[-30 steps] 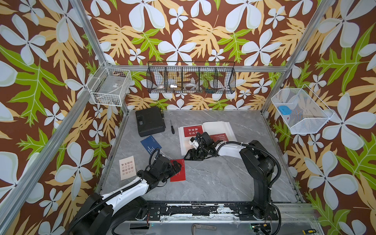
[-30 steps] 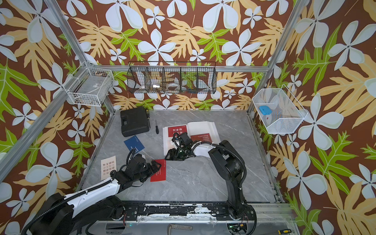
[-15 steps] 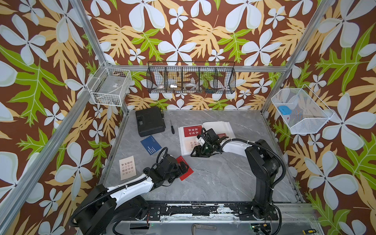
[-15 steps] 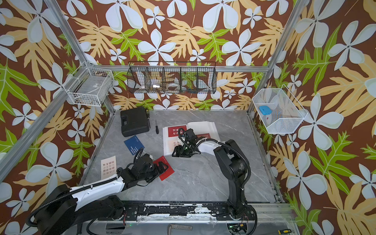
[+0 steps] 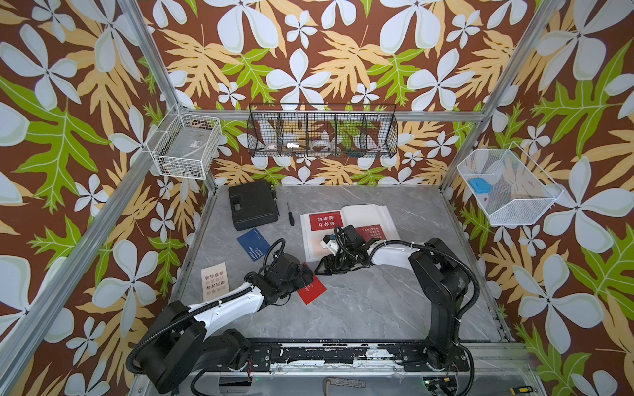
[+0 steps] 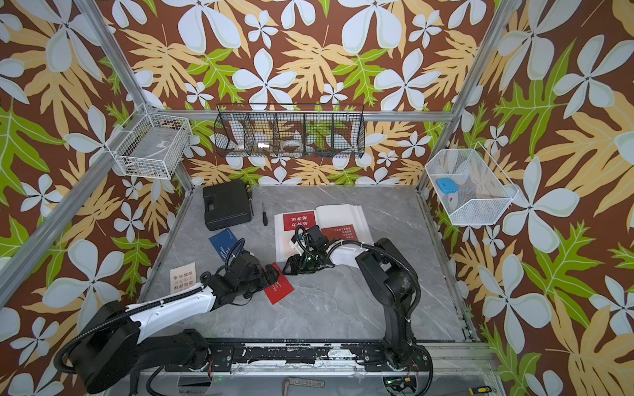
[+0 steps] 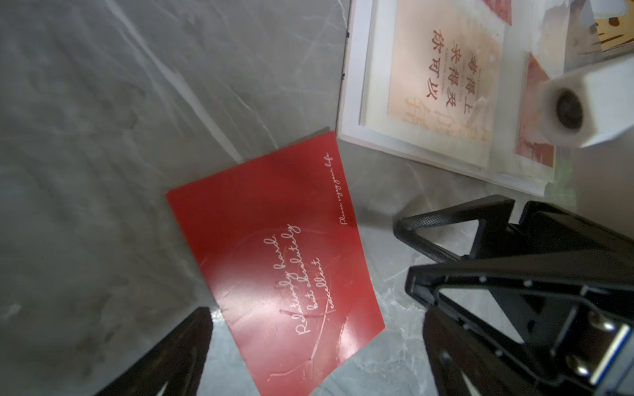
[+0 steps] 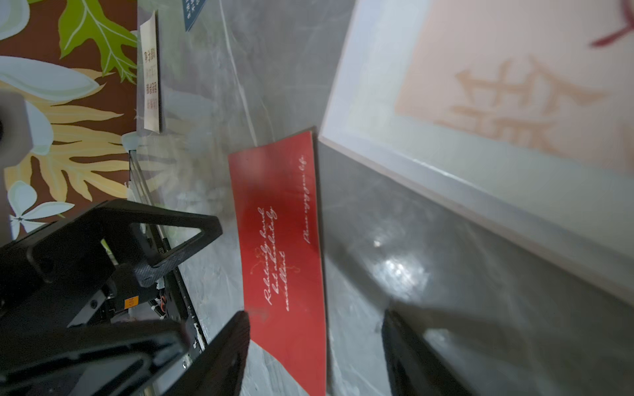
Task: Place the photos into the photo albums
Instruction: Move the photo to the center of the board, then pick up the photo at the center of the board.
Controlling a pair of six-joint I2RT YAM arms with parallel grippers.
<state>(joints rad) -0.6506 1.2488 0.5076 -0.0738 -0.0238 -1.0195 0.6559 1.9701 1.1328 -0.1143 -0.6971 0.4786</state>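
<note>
The photo album [image 5: 365, 213] lies open at the back of the table in both top views [image 6: 338, 213], with two red photos [image 5: 321, 221] on its pages. A cream photo [image 7: 442, 75] also lies in it. One red photo [image 5: 311, 291] [image 6: 279, 288] lies flat on the table just in front of the album. My left gripper [image 7: 315, 349] hovers over it, open, its fingers [image 7: 171, 356] either side. My right gripper [image 8: 315, 356] is open too, low over the same red photo [image 8: 284, 253]. A navy photo [image 5: 254, 244] and a cream photo [image 5: 214, 282] lie to the left.
A black plastic case [image 5: 252, 205] and a small screwdriver [image 5: 290, 213] sit at the back left. Wire baskets hang on the walls, a black one [image 5: 322, 130] at the back and a white one [image 5: 507, 187] at the right. The two grippers stand close together.
The red photo on the table has turned and slid a little toward the album with my left gripper over it. My right gripper barely moved and stayed at the front edge of the album.
</note>
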